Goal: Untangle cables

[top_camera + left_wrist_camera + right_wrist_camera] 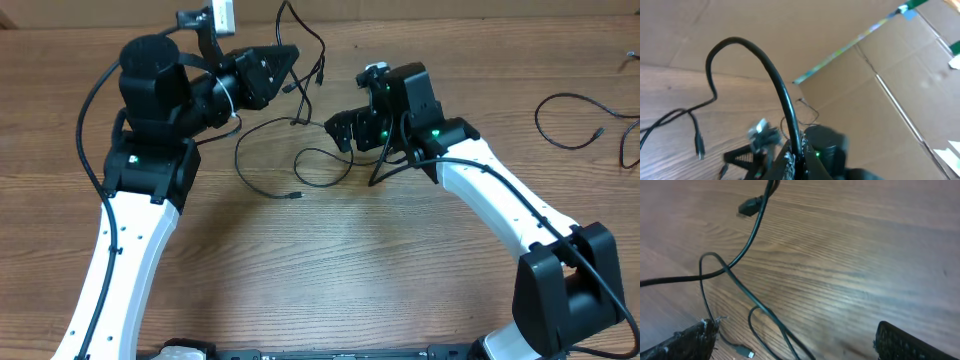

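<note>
Table (330,260): wood surface filling the frame.
Left gripper (285,60): upper left of centre, jaws closed on one strand of the cables (782,95). The strand arches up from the jaws and drops to a plug end at lower left in the wrist view.
Right gripper (340,132): centre, jaws spread wide and holding nothing.
Cables on table: loose loops at centre, lying between and below the open right fingers (690,340).
Separate cable (570,100): upper right, well apart.

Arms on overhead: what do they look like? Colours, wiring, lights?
Both match: the left arm and right arm have white lower links, black joints and black wrist housings. Small green lights glow on the joints. A thick black wire runs along each arm. The right pincer has black, rough-textured fingers.
</note>
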Tool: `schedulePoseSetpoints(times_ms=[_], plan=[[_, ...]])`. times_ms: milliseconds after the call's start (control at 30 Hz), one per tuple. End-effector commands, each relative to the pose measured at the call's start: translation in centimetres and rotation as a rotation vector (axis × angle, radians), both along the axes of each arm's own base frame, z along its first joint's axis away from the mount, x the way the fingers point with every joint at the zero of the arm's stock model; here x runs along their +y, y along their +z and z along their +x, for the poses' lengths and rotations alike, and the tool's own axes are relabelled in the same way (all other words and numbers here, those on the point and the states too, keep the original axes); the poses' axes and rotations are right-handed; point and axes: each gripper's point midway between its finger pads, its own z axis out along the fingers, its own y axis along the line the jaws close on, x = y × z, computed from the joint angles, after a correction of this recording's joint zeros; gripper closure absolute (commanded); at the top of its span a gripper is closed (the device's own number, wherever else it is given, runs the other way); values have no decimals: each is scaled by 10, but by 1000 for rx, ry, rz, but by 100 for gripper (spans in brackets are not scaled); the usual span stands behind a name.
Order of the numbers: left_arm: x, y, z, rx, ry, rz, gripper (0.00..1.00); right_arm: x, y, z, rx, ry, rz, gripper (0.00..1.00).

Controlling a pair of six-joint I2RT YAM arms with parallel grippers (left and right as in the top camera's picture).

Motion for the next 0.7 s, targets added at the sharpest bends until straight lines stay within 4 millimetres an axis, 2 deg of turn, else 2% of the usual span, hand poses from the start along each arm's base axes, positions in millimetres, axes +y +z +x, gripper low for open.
schedulePoseSetpoints(times_ms=[0,100,167,267,333,400,467,533,633,667], plan=[[-1,39,-14,-79,-30,-28,96,23,-4,-12,-40,187,53,0],[-1,44,-15,-92,-30,-29,96,32,-17,-9,-30,214,74,1],[0,45,-15,-94,-25,-28,96,39,-25,-14,-1,245,93,2],[1,43,-14,-85,-18,-26,96,49,-18,-25,22,312,158,3],[3,43,-12,-87,-11,-27,96,54,-15,-31,33,344,189,10],[4,45,-12,-95,-7,-28,96,56,-22,-34,25,374,166,19],[4,46,-12,-99,-7,-29,96,57,-36,-34,11,388,110,30],[4,46,-12,-99,-8,-29,96,57,-50,-31,21,368,70,33],[4,46,-13,-96,-13,-29,96,50,-76,-23,33,310,-21,47],[4,46,-13,-97,-14,-29,96,45,-85,-20,38,285,-55,48]])
